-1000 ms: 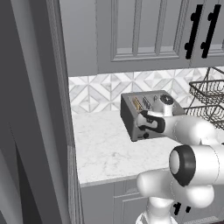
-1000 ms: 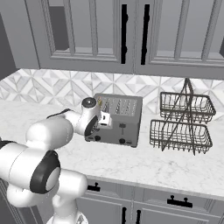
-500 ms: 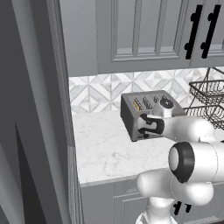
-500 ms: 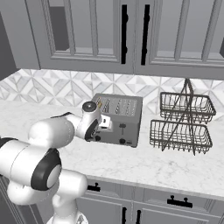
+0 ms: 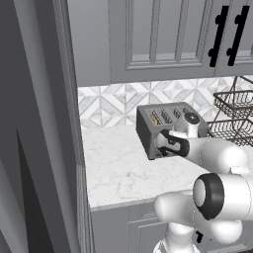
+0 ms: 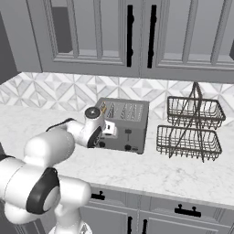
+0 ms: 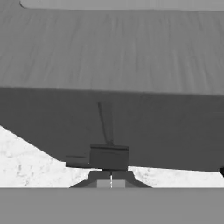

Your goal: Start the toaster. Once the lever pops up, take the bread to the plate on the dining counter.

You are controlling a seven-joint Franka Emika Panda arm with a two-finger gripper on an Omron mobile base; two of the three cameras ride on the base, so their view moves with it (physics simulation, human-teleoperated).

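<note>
The dark grey toaster (image 5: 170, 120) (image 6: 129, 122) stands on the marble counter by the tiled wall. A tan edge of the bread (image 5: 155, 117) (image 6: 103, 109) shows in one slot. My gripper (image 5: 160, 144) (image 6: 114, 130) is shut and pressed against the toaster's narrow front face. In the hand view the shut fingertips (image 7: 111, 177) sit right under the small black lever (image 7: 108, 156), low on its vertical track and close above the counter. Nothing is held between the fingers. The plate and the dining counter are out of view.
A two-tier wire basket rack (image 6: 189, 130) (image 5: 233, 114) stands just right of the toaster. Grey wall cabinets (image 6: 137, 36) hang above. A tall grey panel (image 5: 39, 148) walls off the counter's left end. The counter's front edge (image 5: 128, 200) is near the arm.
The hand has sunk slightly down the toaster's front face, staying shut. The toaster and rack have not moved.
</note>
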